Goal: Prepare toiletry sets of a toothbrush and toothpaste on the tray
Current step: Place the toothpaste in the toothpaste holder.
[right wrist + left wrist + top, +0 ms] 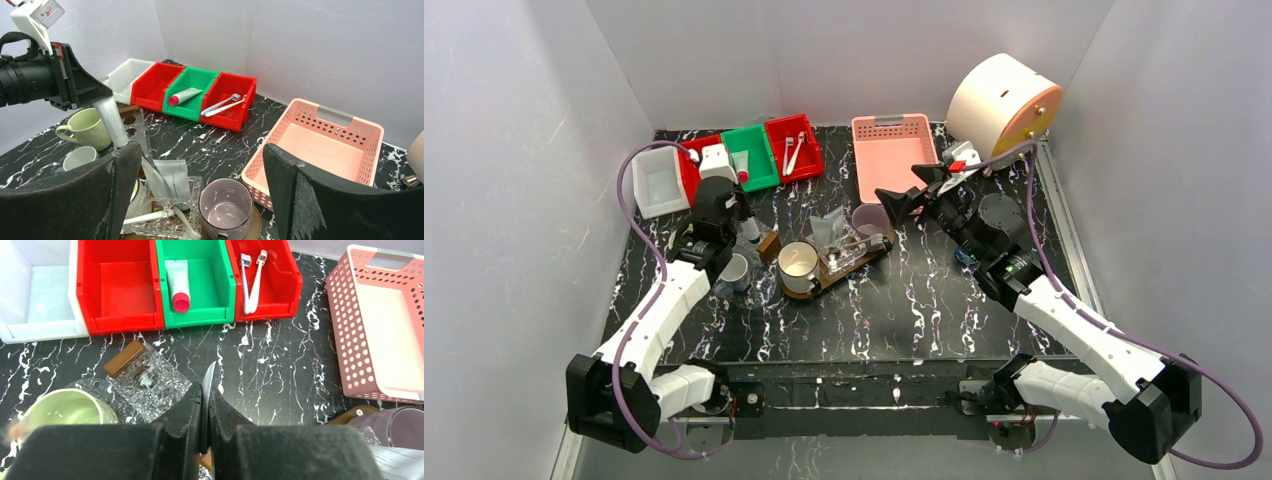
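Table of black, white-veined stone pattern (944,300) carries everything and shows no fault of its own. Pink slatted plastic basket (889,160) stands at the far edge, right of centre. The flat oblong dark-brown wooden tray (256,225) lies slantwise mid-table, its far end near the basket's near-left corner. Right gripper (201,146) hangs over that end, jaws at full spread and empty. Judged risk: a descent from here could strike the mauve mug (226,202) directly beneath and shove it off the tray. Cream mug (797,262) occupies the tray's near end and a clear rigid plastic holder with toothpaste tubes and toothbrushes fills the middle, so an item set down may land on these and slide. A small white mug (736,270) sits off the tray to its left, beneath the left arm. Left gripper (205,387) is closed tight on only the flat crimped tail of a small white toothpaste tube (111,122), which hangs above the table just left of the tray's near end. So thin a pinch may let the tube swing, twist or slip, and a swinging tube could catch a mug rim. Writing: none legible. Faint print on the pink-capped tube (178,282) in the green bin (215,290) is too small to read, and no brand shows.
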